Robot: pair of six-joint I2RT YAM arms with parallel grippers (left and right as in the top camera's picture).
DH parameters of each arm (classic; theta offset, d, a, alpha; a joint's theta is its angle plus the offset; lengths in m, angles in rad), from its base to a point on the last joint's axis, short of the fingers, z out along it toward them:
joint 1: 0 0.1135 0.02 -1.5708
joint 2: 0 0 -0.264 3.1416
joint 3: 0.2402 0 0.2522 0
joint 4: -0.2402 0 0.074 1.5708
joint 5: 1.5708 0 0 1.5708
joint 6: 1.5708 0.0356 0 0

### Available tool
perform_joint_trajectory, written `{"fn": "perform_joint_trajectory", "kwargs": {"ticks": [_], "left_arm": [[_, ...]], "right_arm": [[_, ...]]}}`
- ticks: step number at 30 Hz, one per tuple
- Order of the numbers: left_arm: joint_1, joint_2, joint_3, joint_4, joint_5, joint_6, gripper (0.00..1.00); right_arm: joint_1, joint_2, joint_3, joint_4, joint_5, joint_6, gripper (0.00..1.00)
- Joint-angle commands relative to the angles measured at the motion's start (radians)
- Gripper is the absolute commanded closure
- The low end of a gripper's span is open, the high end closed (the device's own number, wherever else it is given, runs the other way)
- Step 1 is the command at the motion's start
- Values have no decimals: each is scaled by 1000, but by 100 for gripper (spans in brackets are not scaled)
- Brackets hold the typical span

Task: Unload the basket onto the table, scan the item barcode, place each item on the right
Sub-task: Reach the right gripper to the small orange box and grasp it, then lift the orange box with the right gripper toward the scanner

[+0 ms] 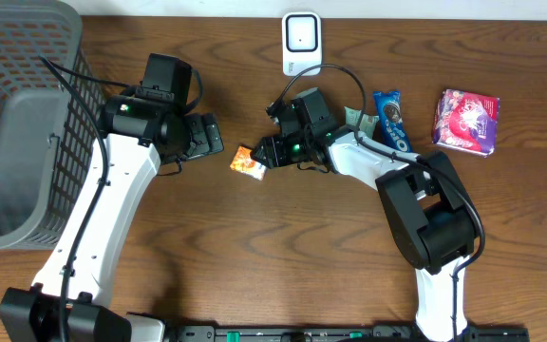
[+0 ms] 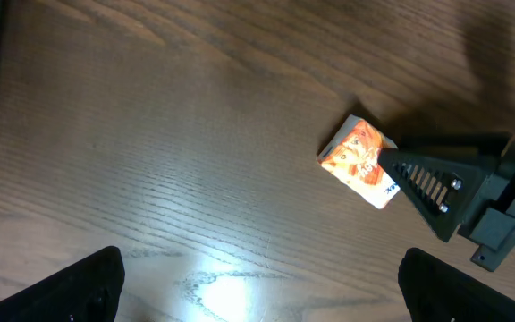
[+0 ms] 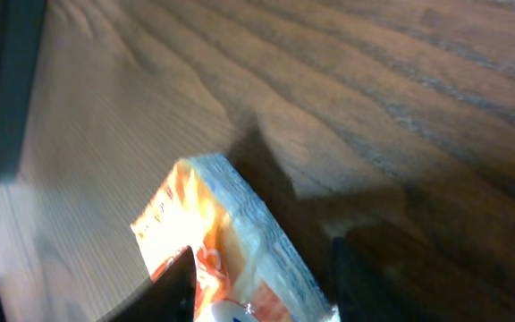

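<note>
"How does the left side stand?"

"The left arm (image 1: 103, 199) comes up from the near edge, its white link slanting toward a black wrist. The left gripper (image 1: 207, 136) points right, its black fingers (image 2: 88, 284) spread wide with nothing between them."

"And the right?"

"The right arm (image 1: 368, 157) climbs from its base, bends at a black elbow and reaches left. The right gripper (image 1: 266, 152) points left and downward, its fingers (image 3: 175, 284) closed against both sides of a small orange snack packet (image 3: 213, 224)."

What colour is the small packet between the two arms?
Orange, with white at one end; the packet shows best in the left wrist view.
</note>
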Motion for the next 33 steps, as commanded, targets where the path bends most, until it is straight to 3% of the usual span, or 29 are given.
{"fn": "perform_joint_trajectory", "kwargs": {"ticks": [1, 3, 6, 11, 14, 16, 18, 20, 26, 33], "left_arm": [[3, 2, -4, -3, -13, 16, 2], [3, 2, -4, -3, -13, 16, 2], [3, 2, -4, -3, -13, 16, 2], [3, 2, -4, -3, -13, 16, 2], [3, 2, -4, -3, -13, 16, 2], [3, 2, -4, -3, -13, 16, 2], [3, 2, -4, -3, -13, 17, 2], [3, 2, -4, -3, -13, 16, 2], [3, 2, -4, -3, -13, 17, 2], [3, 2, -4, -3, -13, 16, 2]], "right_arm": [[0, 15, 4, -26, -20, -14, 85], [-4, 13, 5, -52, -20, -32, 99], [-21, -4, 6, -85, -3, -31, 99], [-34, -145, 6, -312, 338, 47, 99], [-31, -223, 6, -393, 408, 67, 99], [-32, -232, 6, -398, 410, 67, 89], [-32, -224, 6, -397, 410, 67, 64], [-31, -217, 5, -397, 409, 66, 55], [-19, -179, 5, -383, 393, 9, 52], [-19, -67, 5, -296, 183, -68, 51]]}}
